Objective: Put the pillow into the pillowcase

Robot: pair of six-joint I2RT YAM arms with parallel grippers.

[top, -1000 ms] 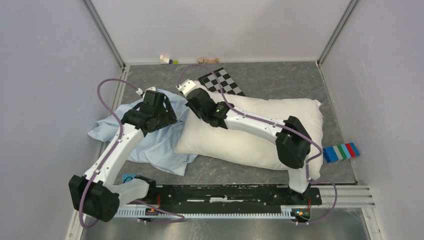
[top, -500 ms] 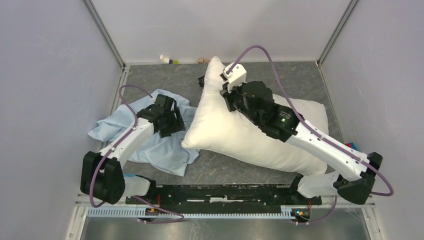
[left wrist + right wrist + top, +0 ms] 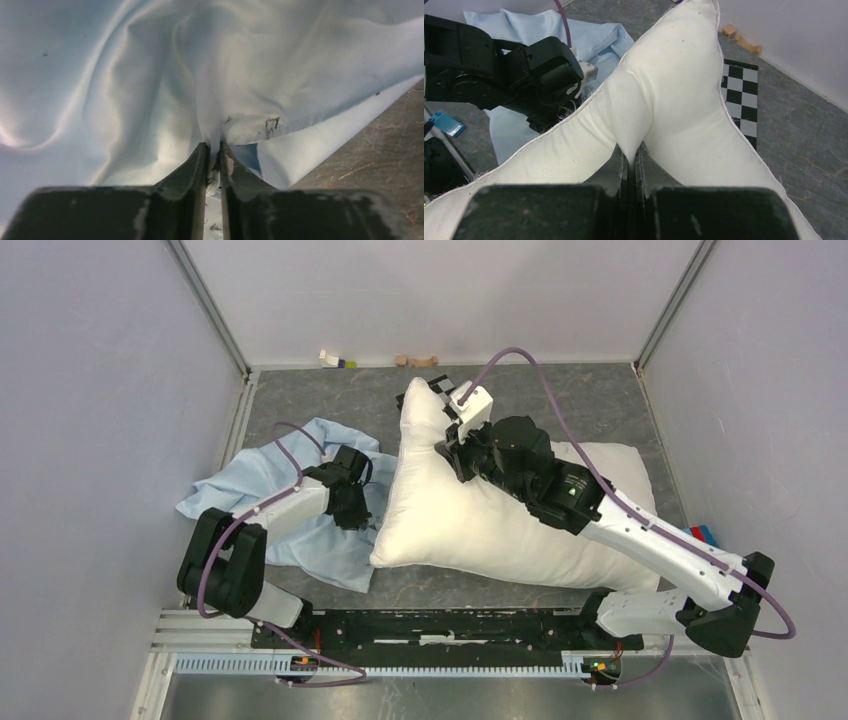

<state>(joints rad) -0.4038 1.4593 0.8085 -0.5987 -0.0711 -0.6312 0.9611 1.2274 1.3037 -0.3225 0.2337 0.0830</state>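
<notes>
The cream-white pillow [image 3: 480, 525] lies across the middle of the table with its far-left corner [image 3: 420, 405] pulled up. My right gripper [image 3: 455, 455] is shut on a pinch of its cover; in the right wrist view the pillow [image 3: 664, 90] bulges to both sides of the gripper [image 3: 633, 156]. The light-blue pillowcase [image 3: 265, 490] is crumpled to the pillow's left. My left gripper [image 3: 358, 512] sits low at its right edge, against the pillow. In the left wrist view the gripper [image 3: 214, 150] is shut on a fold of the pillowcase [image 3: 125, 85].
A black-and-white checkerboard panel [image 3: 440, 386] lies behind the pillow, mostly covered. Small blocks [image 3: 335, 360] and wooden pieces [image 3: 415, 360] sit at the back wall. Coloured bricks [image 3: 703, 534] peek out right of the pillow. A blue piece [image 3: 446, 124] lies by the left arm's base.
My left gripper slid down and right along the pillowcase to the pillow's edge and closed on the cloth. The right arm swung up and right, lifting the pillow's far-left corner.
</notes>
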